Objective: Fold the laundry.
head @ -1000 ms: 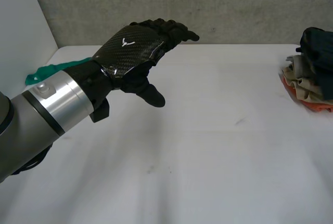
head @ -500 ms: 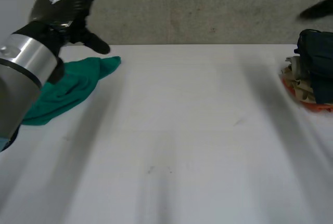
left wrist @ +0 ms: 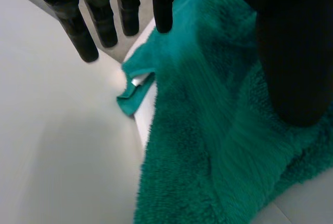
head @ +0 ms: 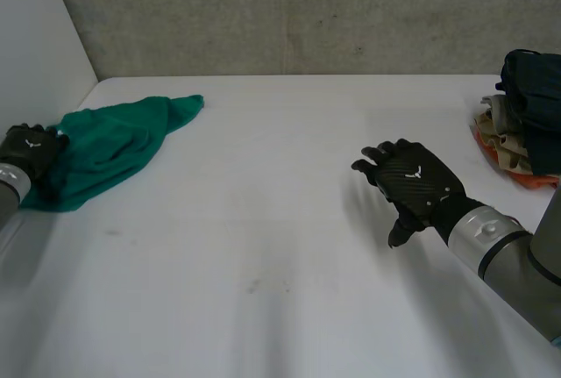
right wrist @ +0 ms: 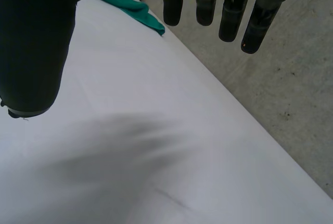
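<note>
A: Where is the laundry?

B: A green towel (head: pixel 110 152) lies crumpled at the desk's (head: pixel 280 264) far left corner, one end drawn out to a point toward the back edge. It is thick and fuzzy – a terry pile with a hemmed corner turned over on itself.

A: And the left robot hand (head: pixel 31 152)?

B: At the towel's near end, by the desk's left edge. In its wrist view the fingers (left wrist: pixel 86 31) are straight and spread and the thumb hangs over the pile. Nothing is gripped; whether it touches the cloth I cannot tell.

A: The right one?

B: The right robot hand (head: pixel 414 183) is over the bare right half of the desk, well apart from the towel. Its palm faces down with the fingers straight and parted, and it is empty.

A: Anything else?

B: A heap of folded clothes (head: pixel 526 124) sits at the right edge – dark navy on top, beige under it, orange at the bottom. The desk is smooth white, and a rough grey concrete wall (head: pixel 307 10) stands behind it.
</note>
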Robot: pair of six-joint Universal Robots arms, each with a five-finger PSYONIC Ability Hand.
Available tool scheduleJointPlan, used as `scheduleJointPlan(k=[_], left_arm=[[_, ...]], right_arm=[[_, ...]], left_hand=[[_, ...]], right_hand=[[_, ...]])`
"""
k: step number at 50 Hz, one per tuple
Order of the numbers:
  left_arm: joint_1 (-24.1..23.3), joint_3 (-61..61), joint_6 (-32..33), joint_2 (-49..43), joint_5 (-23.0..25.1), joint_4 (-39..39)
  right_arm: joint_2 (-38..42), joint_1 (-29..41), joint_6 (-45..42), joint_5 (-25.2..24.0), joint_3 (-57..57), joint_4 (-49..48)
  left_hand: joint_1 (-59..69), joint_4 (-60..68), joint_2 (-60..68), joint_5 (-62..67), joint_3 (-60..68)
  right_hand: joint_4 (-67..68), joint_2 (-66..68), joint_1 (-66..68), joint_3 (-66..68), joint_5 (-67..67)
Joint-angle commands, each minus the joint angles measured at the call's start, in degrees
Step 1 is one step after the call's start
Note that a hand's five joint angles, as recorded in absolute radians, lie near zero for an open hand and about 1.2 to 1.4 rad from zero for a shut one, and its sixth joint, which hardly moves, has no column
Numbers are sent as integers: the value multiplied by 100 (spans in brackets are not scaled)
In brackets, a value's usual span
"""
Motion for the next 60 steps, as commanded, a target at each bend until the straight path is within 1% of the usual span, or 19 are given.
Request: scheduleJointPlan(k=[1, 2, 7, 15, 19, 20, 23, 25, 28, 30, 33, 35, 39, 40, 43, 50, 54, 55, 60], left_arm=[[-21, 264, -141, -178, 170, 21], [-39, 273, -185, -161, 161, 21], [-424, 150, -571, 155, -120, 143], [-1444, -456, -1810, 1693, -182, 636], [-2138, -509, -2504, 2124, -208, 636], [-2470, -518, -2766, 2212, -217, 618], [-3025, -518, -3146, 2248, -209, 557], [-3614, -501, -3480, 2248, -182, 522], [-4342, -431, -3805, 2143, -226, 565], [-4643, -360, -3894, 1967, -226, 574], [-5214, 87, -3955, 1256, -340, 592], [-5714, 631, -3965, 712, -629, 496], [-5892, 774, -4095, 578, -727, 513], [-5910, 783, -4148, 569, -710, 530], [-5971, 748, -4307, 586, -701, 583], [-5901, 467, -4246, 929, -780, 574], [-5402, -139, -3878, 1535, -797, 557], [-5104, -445, -3624, 1806, -797, 548], [-4566, -1316, -2771, 2440, -797, 478]], right_arm=[[-24, -7, 56, -22, 77, -32], [-15, -7, 56, -22, 77, -32], [-24, -24, 48, -13, 42, -41], [-24, -165, 56, 4, 33, -76], [-32, -244, 65, 13, 24, -76], [-32, -270, 65, 22, 24, -76], [-59, -384, 83, 118, -11, -85], [-76, -437, 100, 232, -46, -94], [-85, -534, 214, 592, -142, -85], [-85, -569, 311, 777, -195, -76], [-85, -648, 522, 1067, -274, -59], [-85, -718, 680, 1199, -301, -50], [-68, -736, 716, 1217, -310, -50], [-59, -736, 716, 1226, -310, -50], [-59, -736, 724, 1226, -318, -41], [-76, -710, 698, 1182, -327, -24], [-85, -710, 663, 1156, -336, -6], [-85, -710, 645, 1121, -336, 11], [-269, -622, 312, 787, -468, 502]], left_hand=[[5754, 5844, 5831, 5804, 5825], [6565, 6655, 6642, 6615, 6637], [6573, 6663, 6650, 6623, 6645], [6573, 6663, 6650, 6623, 6645], [6573, 6663, 6650, 6623, 6645], [6573, 6663, 6650, 6623, 6645], [6573, 6663, 6650, 6623, 6645], [6573, 6663, 6650, 6623, 6645], [6573, 6663, 6650, 6623, 6645], [6573, 6663, 6650, 6623, 6645], [6573, 6663, 6650, 6623, 6645], [6573, 6663, 6650, 6623, 6645], [6573, 6663, 6650, 6623, 6645], [5426, 5516, 5504, 5476, 5498], [-427, -337, -350, -377, -355], [-422, -332, -345, -372, -350], [-372, -282, -295, -322, -300], [-322, -232, -244, -272, -250], [-103, -13, -26, -53, -31]], right_hand=[[-358, -276, -168, -214, -336], [-358, -276, -168, -214, -336], [-358, -276, -168, -214, -336], [-358, -276, -168, -214, -336], [-358, -276, -168, -214, -336], [-358, -276, -168, -214, -336], [-358, -276, -168, -214, -336], [-358, -276, -168, -214, -336], [-358, -276, -168, -214, -336], [-358, -276, -168, -214, -336], [-358, -276, -168, -214, -336], [-358, -276, -168, -214, -336], [-358, -276, -168, -214, -336], [-358, -276, -168, -214, -336], [-358, -276, -168, -214, -336], [-358, -276, -168, -214, -336], [-358, -276, -168, -214, -336], [-358, -276, -168, -214, -336], [-358, -276, -168, -214, -336]])
